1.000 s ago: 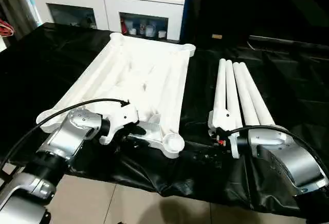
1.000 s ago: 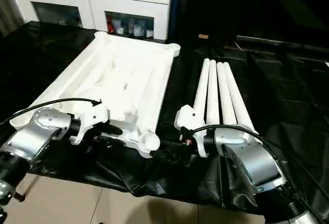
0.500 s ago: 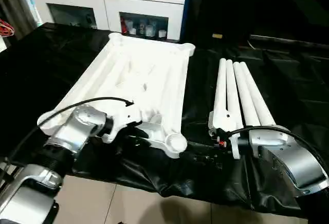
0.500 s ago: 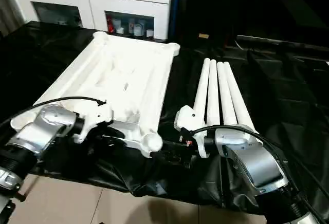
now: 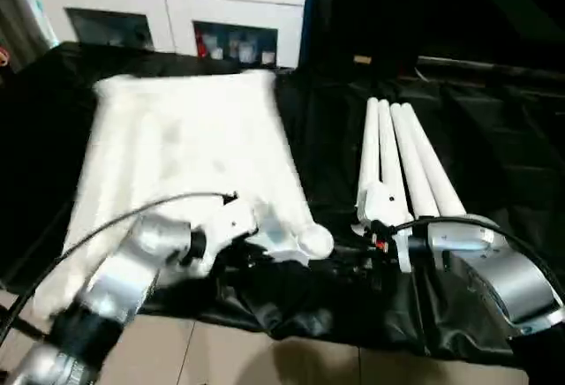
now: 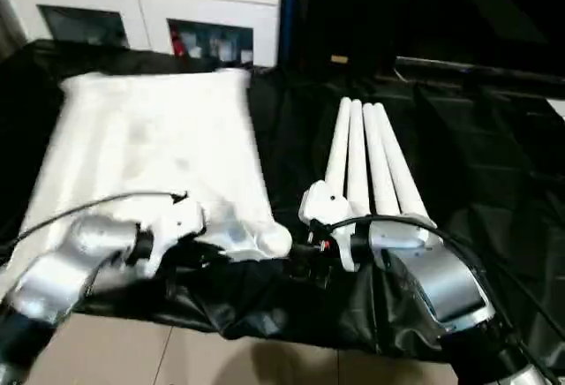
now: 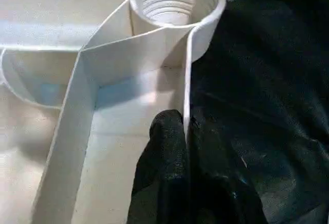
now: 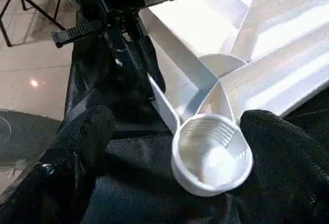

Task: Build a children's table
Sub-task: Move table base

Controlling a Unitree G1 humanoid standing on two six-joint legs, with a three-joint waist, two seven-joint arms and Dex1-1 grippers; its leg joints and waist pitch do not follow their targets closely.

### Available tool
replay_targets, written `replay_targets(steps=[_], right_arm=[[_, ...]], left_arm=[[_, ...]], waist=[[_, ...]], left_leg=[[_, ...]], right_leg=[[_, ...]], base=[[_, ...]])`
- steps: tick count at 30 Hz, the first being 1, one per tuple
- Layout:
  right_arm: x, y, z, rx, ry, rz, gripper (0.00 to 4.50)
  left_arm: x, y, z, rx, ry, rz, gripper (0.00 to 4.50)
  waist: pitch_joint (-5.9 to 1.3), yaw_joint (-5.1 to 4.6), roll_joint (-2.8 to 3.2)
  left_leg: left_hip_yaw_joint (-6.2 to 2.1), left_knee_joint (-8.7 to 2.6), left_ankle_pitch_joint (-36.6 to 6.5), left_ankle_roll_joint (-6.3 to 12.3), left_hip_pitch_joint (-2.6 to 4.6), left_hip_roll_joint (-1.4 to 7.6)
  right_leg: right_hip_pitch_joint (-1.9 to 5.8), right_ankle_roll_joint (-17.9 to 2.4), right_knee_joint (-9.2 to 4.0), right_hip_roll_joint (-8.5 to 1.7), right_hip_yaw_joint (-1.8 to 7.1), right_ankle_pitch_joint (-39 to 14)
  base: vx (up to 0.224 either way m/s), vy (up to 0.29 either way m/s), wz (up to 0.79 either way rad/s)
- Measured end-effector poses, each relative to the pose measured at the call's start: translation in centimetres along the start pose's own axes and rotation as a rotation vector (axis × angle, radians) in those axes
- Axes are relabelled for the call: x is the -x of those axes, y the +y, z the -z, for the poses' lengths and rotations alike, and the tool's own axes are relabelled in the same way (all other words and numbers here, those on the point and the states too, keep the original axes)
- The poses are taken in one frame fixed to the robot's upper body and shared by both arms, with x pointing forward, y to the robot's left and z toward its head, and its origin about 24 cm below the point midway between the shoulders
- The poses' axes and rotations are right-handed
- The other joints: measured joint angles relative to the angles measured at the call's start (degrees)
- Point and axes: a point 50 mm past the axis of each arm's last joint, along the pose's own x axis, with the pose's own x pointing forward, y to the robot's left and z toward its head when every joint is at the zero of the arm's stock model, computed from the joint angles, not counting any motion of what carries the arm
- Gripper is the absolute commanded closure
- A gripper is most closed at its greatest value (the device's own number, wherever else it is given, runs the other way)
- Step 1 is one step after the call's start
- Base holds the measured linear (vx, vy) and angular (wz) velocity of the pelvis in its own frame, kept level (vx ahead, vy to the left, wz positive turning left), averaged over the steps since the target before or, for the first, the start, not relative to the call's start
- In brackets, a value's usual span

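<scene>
Altogether one table top (image 5: 185, 138), four legs (image 5: 402, 160)

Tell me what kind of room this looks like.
Probably a room in a home: a white cabinet with glass doors stands at the back, the floor is tiled, and the work surface is draped with a black sheet.

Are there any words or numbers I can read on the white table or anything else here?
None can be read.
Table top: plain white, no text.
Legs: no text.
Items in the cabinet: too blurred to read.
</scene>
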Motion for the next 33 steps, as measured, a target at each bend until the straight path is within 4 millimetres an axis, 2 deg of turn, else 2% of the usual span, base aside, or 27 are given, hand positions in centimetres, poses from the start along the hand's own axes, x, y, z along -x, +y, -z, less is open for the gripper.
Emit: replay_targets(steps=[7,9,14,24,31,33], right_arm=[[-0.1,-0.2,0.2,0.004,0.012,0.003,0.03],[-0.1,-0.2,0.1,0.007,0.012,0.004,0.03],[-0.2,-0.3,-0.1,0.020,0.008,0.011,0.03],[-0.3,-0.2,0.3,0.018,0.017,0.032,0.03],[-0.4,-0.3,0.3,0.025,0.018,0.041,0.03],[-0.4,-0.3,0.4,0.025,0.017,0.042,0.03]], left_arm=[[0.3,0.1,0.3,-0.087,-0.071,-0.010,4.49],[0.4,0.4,0.5,-0.095,-0.122,0.001,4.49],[0.7,1.9,1.0,-0.128,-0.117,0.019,4.49],[0.8,4.8,1.5,-0.277,-0.098,-0.021,4.49],[0.6,5.3,1.5,-0.329,-0.102,-0.026,4.49],[0.6,5.4,1.5,-0.336,-0.111,-0.025,4.05]], waist=[[0.02,0.36,-0.01],[0.03,0.54,0.02],[0.08,1.24,0.13],[0.10,1.46,0.36],[0.09,1.51,0.36],[0.09,1.56,0.37]], left_leg=[[0.12,0.00,0.01,-0.01,-0.03,0.00],[0.12,-0.01,0.02,0.00,-0.02,0.00],[0.16,-0.06,0.07,-0.12,-0.01,0.00],[0.25,-0.08,0.14,-0.11,-0.02,-0.03],[0.29,-0.08,0.14,-0.10,-0.03,-0.06],[0.31,-0.08,0.15,-0.09,-0.02,-0.06]], right_leg=[[-0.01,0.01,0.00,-0.08,-0.01,0.00],[-0.02,0.01,0.01,-0.08,-0.02,0.00],[-0.02,0.05,0.04,-0.13,-0.05,0.04],[0.02,0.10,0.05,-0.29,-0.15,0.06],[0.03,0.10,0.04,-0.36,-0.16,0.07],[0.03,0.10,0.06,-0.38,-0.17,0.07]], base=[[0.000,0.000,0.00],[0.000,0.000,0.00],[0.000,0.000,0.00],[0.000,0.000,0.00],[0.000,0.000,0.00],[0.000,0.000,0.00]])
